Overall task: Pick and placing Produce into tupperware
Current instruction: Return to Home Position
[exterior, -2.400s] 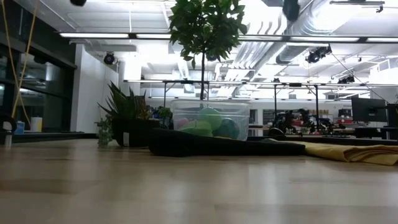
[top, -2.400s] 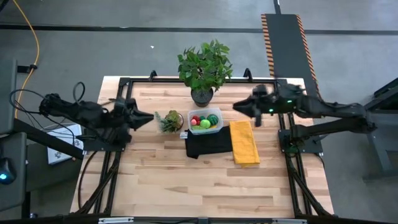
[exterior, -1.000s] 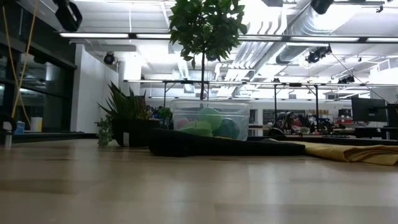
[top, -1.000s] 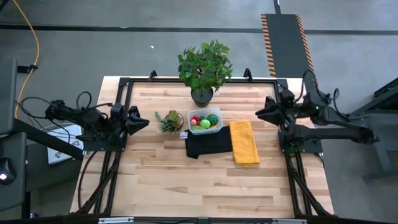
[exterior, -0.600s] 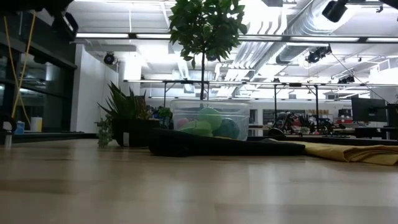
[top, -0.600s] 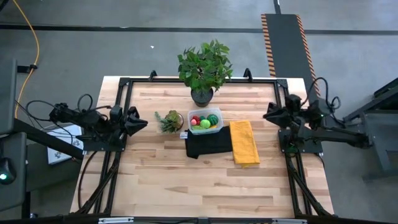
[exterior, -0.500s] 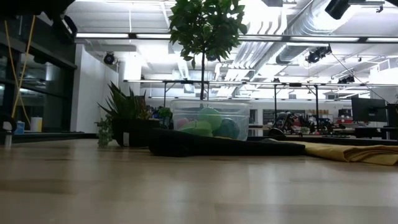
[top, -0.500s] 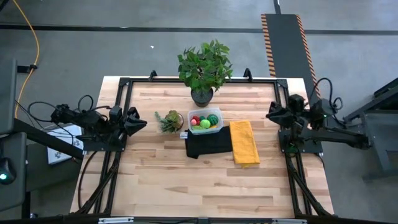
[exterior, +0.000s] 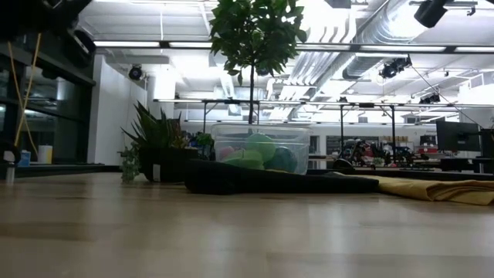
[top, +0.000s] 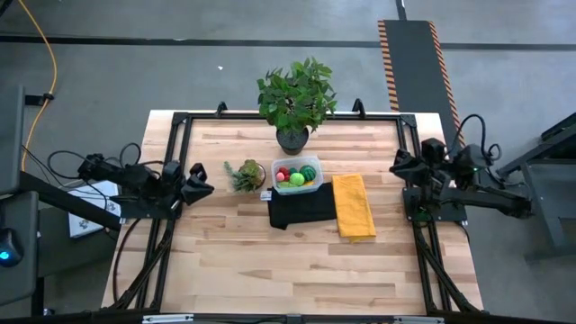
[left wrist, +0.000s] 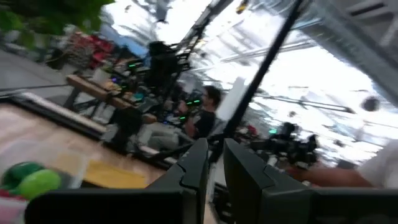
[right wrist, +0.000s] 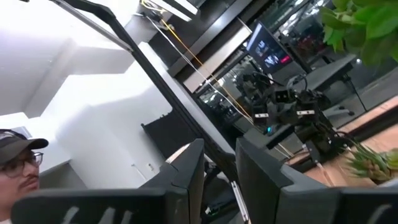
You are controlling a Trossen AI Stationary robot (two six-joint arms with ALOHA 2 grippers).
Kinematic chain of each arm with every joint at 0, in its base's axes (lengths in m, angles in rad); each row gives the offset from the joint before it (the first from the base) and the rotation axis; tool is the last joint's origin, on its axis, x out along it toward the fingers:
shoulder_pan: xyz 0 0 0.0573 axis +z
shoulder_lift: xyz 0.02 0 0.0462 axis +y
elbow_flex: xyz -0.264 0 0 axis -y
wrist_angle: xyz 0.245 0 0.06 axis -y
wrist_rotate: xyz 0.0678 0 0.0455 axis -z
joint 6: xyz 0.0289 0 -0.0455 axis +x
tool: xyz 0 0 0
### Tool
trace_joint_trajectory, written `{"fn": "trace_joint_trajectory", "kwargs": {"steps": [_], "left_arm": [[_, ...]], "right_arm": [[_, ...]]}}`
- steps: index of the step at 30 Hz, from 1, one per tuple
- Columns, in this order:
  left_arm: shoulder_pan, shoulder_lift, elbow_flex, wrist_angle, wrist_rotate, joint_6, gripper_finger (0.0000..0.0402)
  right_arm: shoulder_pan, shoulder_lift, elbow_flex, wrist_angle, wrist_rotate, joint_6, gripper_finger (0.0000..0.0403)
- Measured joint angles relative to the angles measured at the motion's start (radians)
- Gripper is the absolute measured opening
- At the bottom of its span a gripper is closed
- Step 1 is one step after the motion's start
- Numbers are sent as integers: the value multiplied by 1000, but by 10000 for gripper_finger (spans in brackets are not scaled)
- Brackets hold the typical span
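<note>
Two grippers hang well apart from the tupperware point(top: 319, 183), one on each side of it. The left gripper point(top: 200, 184) is out past the small spiky plant point(top: 247, 174), which stands just beside the tupperware. The right gripper point(top: 398, 166) is on the opposite side, beyond the yellow cloth point(top: 354, 207), which lies just beside the tupperware.

In the left wrist view, the left gripper's fingers point(left wrist: 194, 171) stand close together with only a narrow slit between them, and nothing is in it. The right gripper's fingers point(right wrist: 186, 174) also stand close together, with a slightly wider slit between them, and they hold nothing either.

All the produce point(top: 295, 175) in view is inside the tupperware: red pieces, a light green piece and a dark green ball. From the low view, green rounded shapes show through its clear wall.

The tupperware rests on the far part of the black cloth point(top: 301, 209), which spreads toward the near side of the table point(top: 270, 270). The big leafy plant point(top: 295, 94) stands just behind the tupperware.

A person in a cap point(right wrist: 15, 165) shows in the right wrist view, far from the tupperware.
</note>
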State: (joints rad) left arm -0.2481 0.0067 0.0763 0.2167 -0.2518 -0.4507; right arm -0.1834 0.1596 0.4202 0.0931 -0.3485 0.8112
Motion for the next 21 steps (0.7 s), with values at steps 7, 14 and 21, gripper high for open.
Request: {"fn": "trace_joint_trajectory", "kwargs": {"steps": [7,14,21], "left_arm": [[0,-1,-68,61,66,-37,42],[0,0,-68,39,75,-20,42],[0,0,-68,-22,19,-49,42]], "right_arm": [[0,0,0,-60,0,0,85],[0,0,0,-60,1,0,85],[0,1,0,-60,12,-2,85]]}}
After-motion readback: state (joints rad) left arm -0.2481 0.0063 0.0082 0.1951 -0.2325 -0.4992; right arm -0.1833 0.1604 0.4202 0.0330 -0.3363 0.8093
